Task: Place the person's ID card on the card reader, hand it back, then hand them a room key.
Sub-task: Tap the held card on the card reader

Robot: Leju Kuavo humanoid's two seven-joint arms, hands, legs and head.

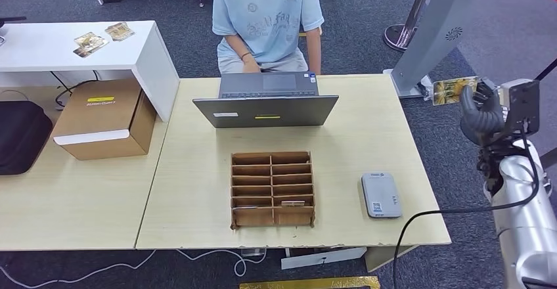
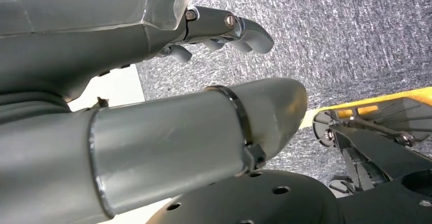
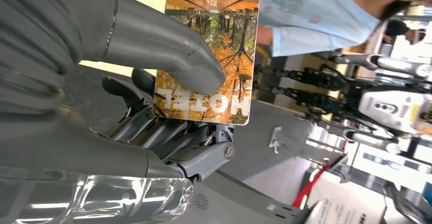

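My right hand is raised off the table's right side and pinches a hotel key card with an autumn-forest print; up close the key card is pressed by my thumb against the fingers, "HOTEL" printed on it. The grey card reader lies on the table's right front with nothing on it. The person in a light blue shirt sits behind the laptop, hands below the table edge. My left hand hangs over the carpet with nothing in it, fingers loosely apart.
A wooden slotted card rack stands mid-table, two cards in lower slots. A cardboard box sits on the left table. Three more cards lie on the white desk. A grey kiosk post rises beyond the table's right corner.
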